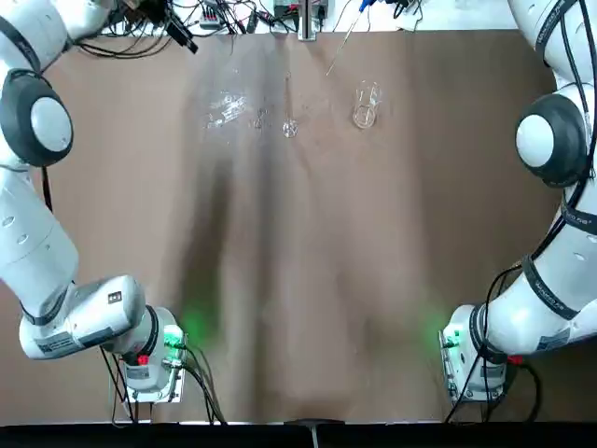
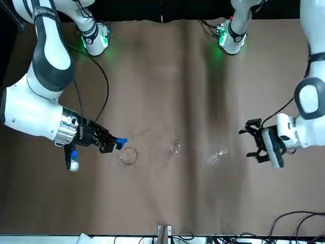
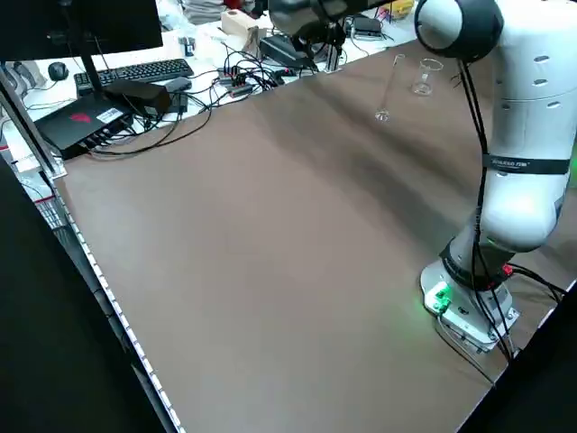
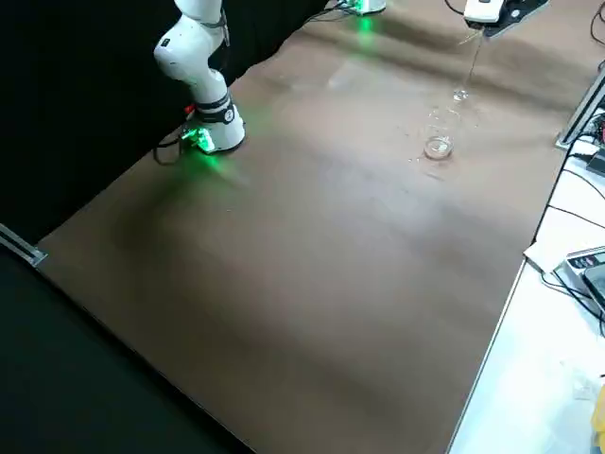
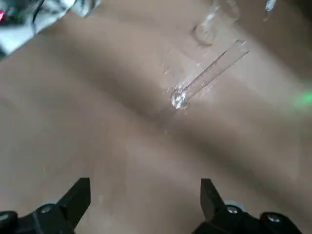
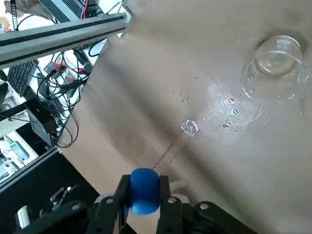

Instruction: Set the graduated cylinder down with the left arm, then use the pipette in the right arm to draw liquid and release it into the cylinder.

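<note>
Cylinder [image 1: 288, 110] is down already, upright mid-table at the far side, w/ the beaker [image 1: 366, 105] just beside it toward our right arm and loose glass bits [image 1: 227, 109] on its other side. Our left gripper [image 2: 254, 140] hangs off to the left of the glassware, fingers spread, nothing in them. Our right gripper [image 2: 112, 144] sits by the beaker, pinched on the blue bulb [image 6: 144, 190] of the pipette [image 2: 136, 136], glass stem slanting out toward the cylinder.

Risks as we judge them: cylinder mouth is v. narrow, so a slightly off tip means drops on the table; droplets [image 6: 225, 113] already sit near the beaker. A sideways nudge from the stem could topple the slim tube on its small foot. Squeezing too hard could eject liquid early. Beaker stands close to the right gripper's path; cables [image 1: 159, 33] stay past the far edge, no obstacle.
</note>
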Available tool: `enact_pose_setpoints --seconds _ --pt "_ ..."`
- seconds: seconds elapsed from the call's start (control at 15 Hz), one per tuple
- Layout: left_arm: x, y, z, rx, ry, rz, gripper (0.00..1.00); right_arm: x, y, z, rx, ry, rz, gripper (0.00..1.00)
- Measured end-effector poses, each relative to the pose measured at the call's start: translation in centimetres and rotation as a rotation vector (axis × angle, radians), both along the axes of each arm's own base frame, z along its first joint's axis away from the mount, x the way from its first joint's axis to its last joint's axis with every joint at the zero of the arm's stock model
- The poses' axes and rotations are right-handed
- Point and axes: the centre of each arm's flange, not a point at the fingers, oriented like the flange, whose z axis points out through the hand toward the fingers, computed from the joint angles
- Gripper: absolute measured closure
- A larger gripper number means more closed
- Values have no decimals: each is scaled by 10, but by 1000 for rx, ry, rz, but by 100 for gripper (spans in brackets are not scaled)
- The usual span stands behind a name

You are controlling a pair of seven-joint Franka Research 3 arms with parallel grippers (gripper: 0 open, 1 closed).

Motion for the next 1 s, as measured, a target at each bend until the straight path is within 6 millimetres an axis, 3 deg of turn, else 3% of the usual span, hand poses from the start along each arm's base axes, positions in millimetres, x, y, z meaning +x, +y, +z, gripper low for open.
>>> enact_pose_setpoints --seconds 0.6,0.8,1.0 --pt "-53 40 114 434 145 436 0 -2 16 5 36 -10 -23 72" --pt "-62 37 134 503 171 616 0 -3 23 7 46 -10 -35 72" --pt "-77 19 145 581 240 785 0 -5 33 9 52 -15 -47 72"
